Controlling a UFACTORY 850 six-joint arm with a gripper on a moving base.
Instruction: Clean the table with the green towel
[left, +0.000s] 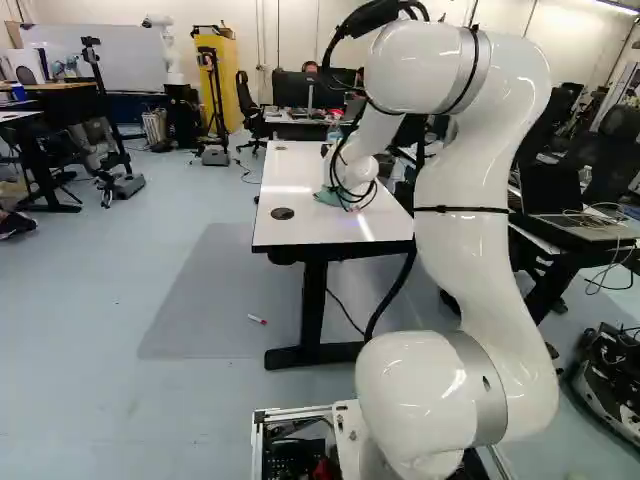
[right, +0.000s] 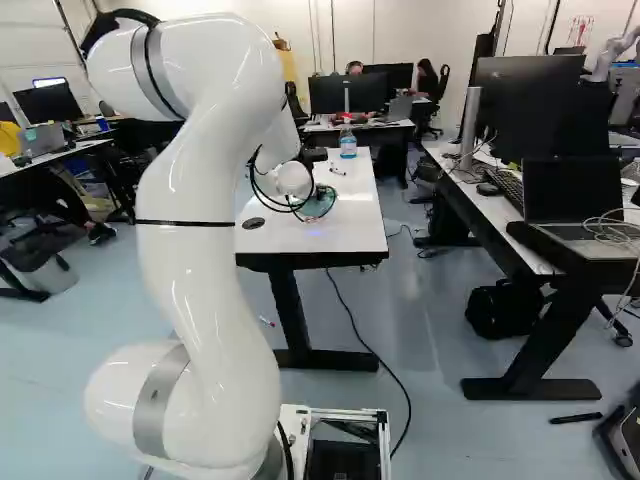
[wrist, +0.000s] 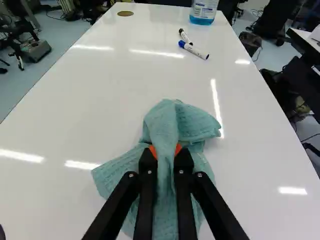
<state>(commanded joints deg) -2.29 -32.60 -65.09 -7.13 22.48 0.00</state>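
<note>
One green towel (wrist: 172, 117), bunched at its middle, skirts fanned out over the glossy white desk (wrist: 100, 115). Its upper fold is pinched between the fingers (wrist: 184, 162), orange pads against the cloth from both sides: a firm grasp, by the look of it. Position: past the near dark grommet (left: 282, 213), well short of the far grommet (wrist: 125, 13). Lower folds appear to lie on the surface; how hard they press, cannot tell. Ahead of the cloth, two markers, one blue-capped (wrist: 194, 50), one dark-capped (wrist: 185, 36), lying close together. Beyond them, a bottle of blue liquid (right: 348, 142) stands upright near the far end. Progress: pick-up done, cloth spread at the work face, so I judge the wiping stage is in hand. No stain or spill made out; the bright streaks read as lamp reflections. Which stretches have been wiped, the pictures do not settle. Left to do, probably: further strokes over the top, then letting go of the cloth. Markers and bottle sit in the path of any long stroke toward the far end; the markers could roll, the bottle might tip if caught. Outward again: white arm (left: 460, 200) reaching over the near part; a red-capped marker (left: 257, 319) on the floor (left: 90, 330).
</note>
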